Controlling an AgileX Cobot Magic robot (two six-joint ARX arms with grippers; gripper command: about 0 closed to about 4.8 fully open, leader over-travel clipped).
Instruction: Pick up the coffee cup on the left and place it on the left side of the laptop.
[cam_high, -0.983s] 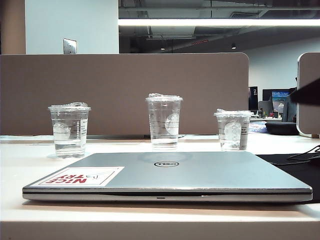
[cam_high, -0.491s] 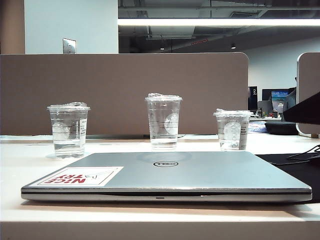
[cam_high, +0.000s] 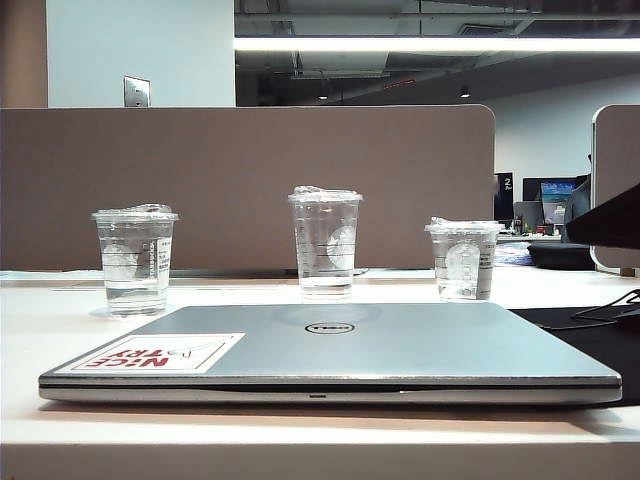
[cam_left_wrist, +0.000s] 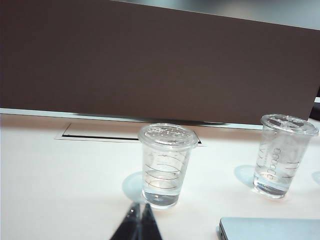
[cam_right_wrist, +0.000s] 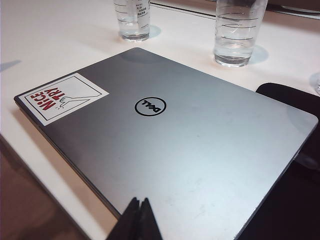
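**Approach to the left cup: grasp not yet begun**

The coffee cup (cam_high: 135, 258) stands upright on the white table (cam_high: 40, 330), behind the laptop's (cam_high: 330, 350) left rear corner and apart from it. It is the leftmost of three clear cups. In the left wrist view the left gripper (cam_left_wrist: 140, 214) is well above the table, still away from the cup, fingertips pressed together and holding nothing. The right gripper (cam_right_wrist: 139, 209) hovers over the near edge of the laptop lid, likewise closed and empty.

Recommended handling: the jaws must spread wider than the cup body before advancing. Grip at mid-height, below the lid (cam_left_wrist: 168, 135), where the tapered wall is stiffer. Squeeze lightly, since thin plastic is likely to buckle. Lift straight and keep it level, because water fills roughly the lower third. The bare table left of the laptop appears free for set-down.

Materials: the cup is clear, thin-walled and conical, with printed rings, a white label facing the laptop side, and a shallow domed clear lid. The laptop is closed, matte silver-grey, flat, with rounded corners, a round black logo (cam_right_wrist: 150, 106) and a white "NICE TRY" sticker (cam_right_wrist: 61, 97). The taller middle cup (cam_high: 325, 243) is slimmer.
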